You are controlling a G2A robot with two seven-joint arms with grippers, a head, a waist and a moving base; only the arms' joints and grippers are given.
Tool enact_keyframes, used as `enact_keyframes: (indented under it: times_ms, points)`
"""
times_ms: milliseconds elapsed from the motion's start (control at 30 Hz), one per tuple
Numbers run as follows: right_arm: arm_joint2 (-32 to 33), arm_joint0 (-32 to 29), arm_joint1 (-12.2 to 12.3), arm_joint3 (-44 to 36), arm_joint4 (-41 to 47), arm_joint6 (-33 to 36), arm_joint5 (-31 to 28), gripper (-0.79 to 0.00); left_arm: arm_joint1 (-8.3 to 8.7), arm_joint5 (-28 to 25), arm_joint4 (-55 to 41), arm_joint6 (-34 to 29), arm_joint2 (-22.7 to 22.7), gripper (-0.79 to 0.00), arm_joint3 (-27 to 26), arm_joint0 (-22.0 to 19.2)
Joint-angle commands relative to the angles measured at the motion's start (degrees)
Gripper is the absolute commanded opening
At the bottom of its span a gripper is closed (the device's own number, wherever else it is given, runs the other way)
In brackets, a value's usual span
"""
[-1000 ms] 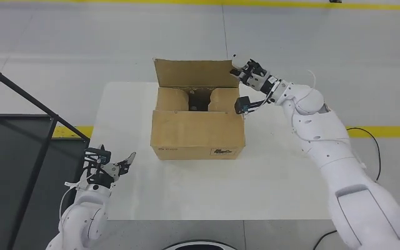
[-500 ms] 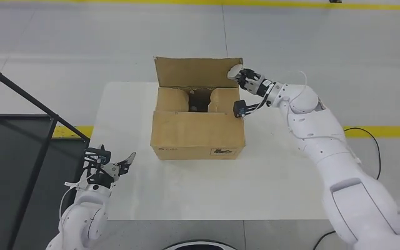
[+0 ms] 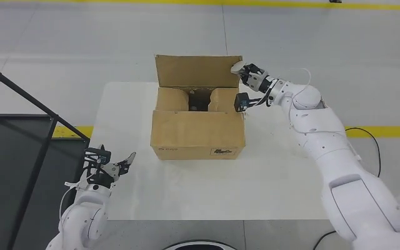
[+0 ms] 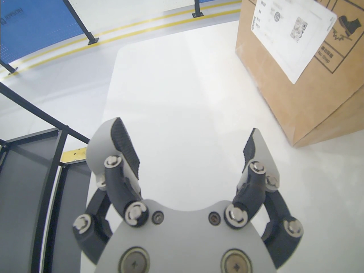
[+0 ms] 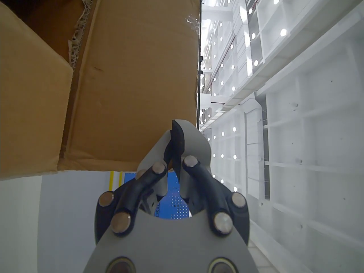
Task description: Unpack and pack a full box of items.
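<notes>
Now | right gripper (image 5: 174,128) closed beside flap (image 5: 142,58) | left gripper (image 4: 186,132) spread wide

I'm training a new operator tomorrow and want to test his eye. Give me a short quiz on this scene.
1. True or false: the left gripper is open and holds nothing.
2. Which flap of the box stands upright? A) the near one, B) the far one, C) none.
3. Fill in: the right gripper, fingers shut, is at the upright flap's ___ corner (robot's own side).

Key: 1 true; 2 B; 3 right.
</notes>
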Motion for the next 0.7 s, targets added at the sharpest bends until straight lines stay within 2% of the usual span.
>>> enact_keyframes:
  times_ms: [0,267,500,667]
  points:
    - [0.4,-0.2,0.2,-0.8,0.8,0.8,-1.4,-0.785,0.00,0.0,0.0,0.0,0.0,0.000,0.0,0.0]
    - [1.8,1.0,-0.4,0.4,6.9,-0.1,-8.9,-0.785,0.00,0.0,0.0,0.0,0.0,0.000,0.0,0.0]
    - [0.7,2.6,-1.8,3.8,9.5,-1.1,-15.3,-0.785,0.00,0.0,0.0,0.0,0.0,0.000,0.0,0.0]
    - [0.9,3.1,-3.2,6.7,13.4,1.0,-17.9,-0.785,0.00,0.0,0.0,0.0,0.0,0.000,0.0,0.0]
